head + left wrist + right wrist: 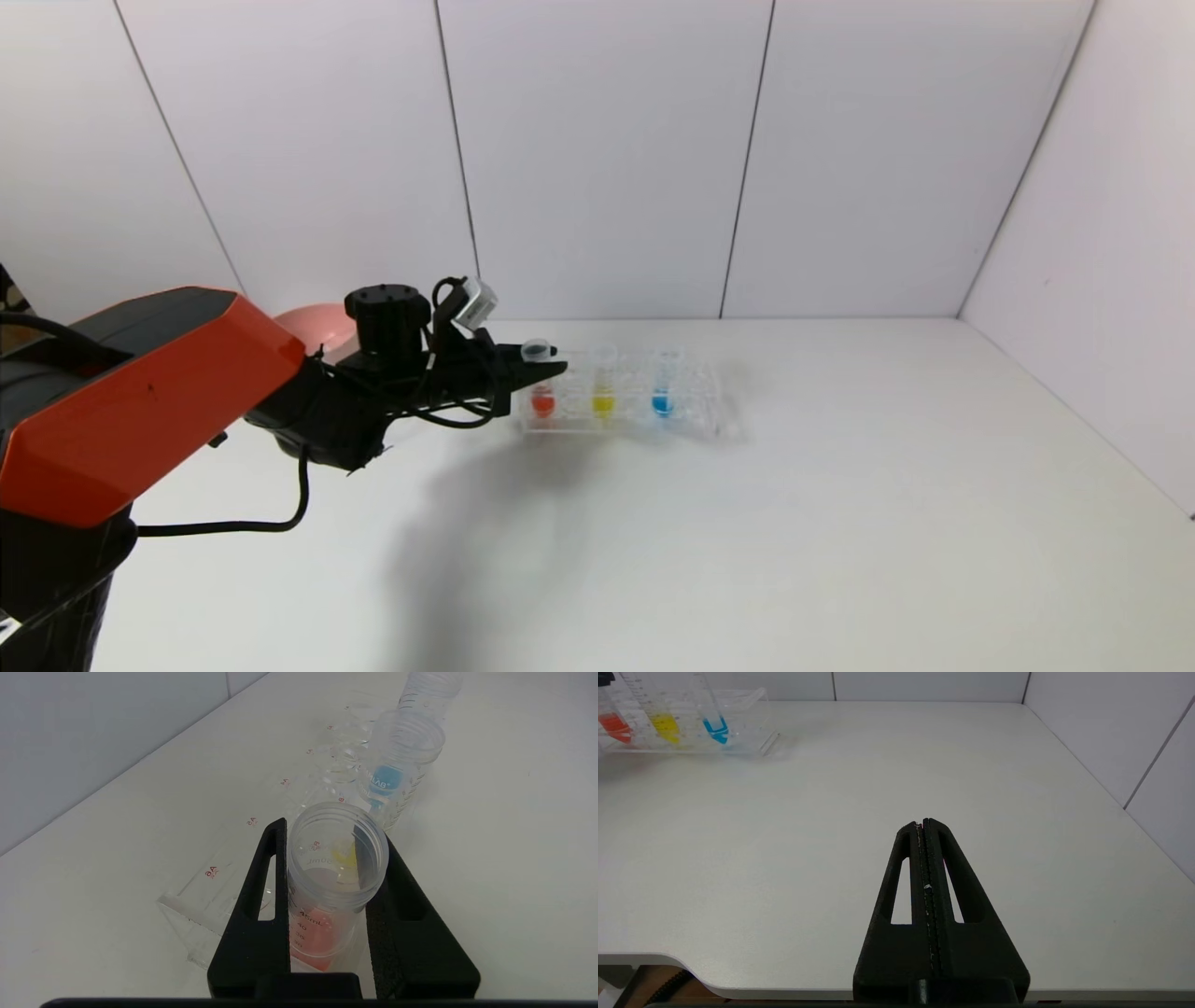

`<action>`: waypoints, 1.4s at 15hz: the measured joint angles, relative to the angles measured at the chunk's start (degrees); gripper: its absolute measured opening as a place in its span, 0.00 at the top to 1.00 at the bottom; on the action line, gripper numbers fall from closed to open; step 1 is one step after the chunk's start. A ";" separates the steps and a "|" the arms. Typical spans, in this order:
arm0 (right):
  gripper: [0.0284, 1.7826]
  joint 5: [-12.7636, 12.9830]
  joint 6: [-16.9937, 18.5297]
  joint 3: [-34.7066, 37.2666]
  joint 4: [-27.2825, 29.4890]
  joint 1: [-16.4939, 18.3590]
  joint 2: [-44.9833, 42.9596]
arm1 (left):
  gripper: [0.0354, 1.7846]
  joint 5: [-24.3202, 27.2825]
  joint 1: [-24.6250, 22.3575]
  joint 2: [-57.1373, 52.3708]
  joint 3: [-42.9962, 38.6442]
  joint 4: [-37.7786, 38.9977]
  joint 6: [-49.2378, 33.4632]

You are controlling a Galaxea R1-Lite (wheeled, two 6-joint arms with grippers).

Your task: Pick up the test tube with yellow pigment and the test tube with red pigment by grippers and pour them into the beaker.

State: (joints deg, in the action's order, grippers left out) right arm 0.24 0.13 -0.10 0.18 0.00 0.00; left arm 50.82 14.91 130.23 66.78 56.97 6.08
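Black left gripper: lower centre of left wrist frame, clamped tight on the test tube with red pigment, one finger on each side just under the threaded rim.
Left gripper, head view: left of centre, tips at the left end of the rack.
Red tube: upright, seated in the rack's left-end hole; red-orange liquid low in the bottom; open mouth up, printed scale on the wall.
Yellow tube: the test tube with yellow pigment next slot right of red in head view, upright in rack, untouched; in left wrist frame its clear rim and upper wall show behind the red tube, with a yellow blur seen through the red tube's mouth.
Blue tube: third along, right of yellow; upper right of left wrist frame, upright.
Rack: clear, many holes, centre of head frame on the white table; red slot letters visible in left wrist frame.
Pink bowl: left of head frame, mostly hidden behind left arm.
Beaker: cannot tell, not found in any view.
Right gripper: lower centre of right wrist frame, fingers pressed together, nothing held, over bare table near the front edge, well apart from rack at upper left.
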 joint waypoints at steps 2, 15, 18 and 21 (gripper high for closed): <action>0.95 0.00 0.00 0.00 0.00 0.00 0.00 | 0.75 0.00 -0.11 -0.38 0.04 -0.20 0.02; 0.95 0.02 0.00 0.00 0.00 0.00 0.00 | 0.75 0.05 0.13 -4.84 3.23 -9.78 0.24; 0.95 0.02 0.02 0.00 0.00 0.00 0.00 | 0.75 0.06 0.18 -5.42 4.33 -10.85 0.37; 0.95 0.00 0.02 0.00 0.00 0.00 0.00 | 0.75 0.06 0.20 -5.79 5.16 -11.63 0.45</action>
State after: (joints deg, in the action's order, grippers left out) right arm 0.24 0.16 -0.10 0.18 0.00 0.00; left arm 50.88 15.10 124.44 71.94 45.34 6.53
